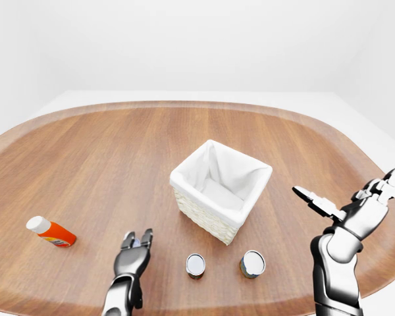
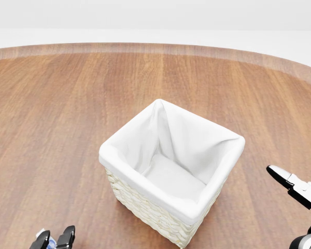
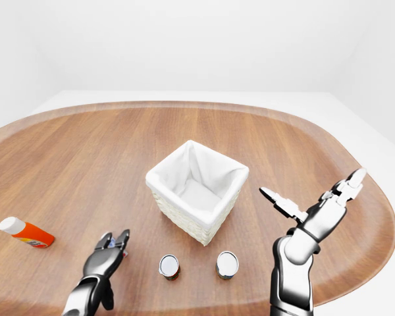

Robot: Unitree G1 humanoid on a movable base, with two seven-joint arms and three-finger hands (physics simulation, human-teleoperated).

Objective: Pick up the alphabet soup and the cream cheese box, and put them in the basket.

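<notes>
The left hand is held low over the table, fingers apart around something small that cannot be identified. The right hand is raised, fingers spread. Two cans stand just below the basket; a bottle lies far left.
</notes>
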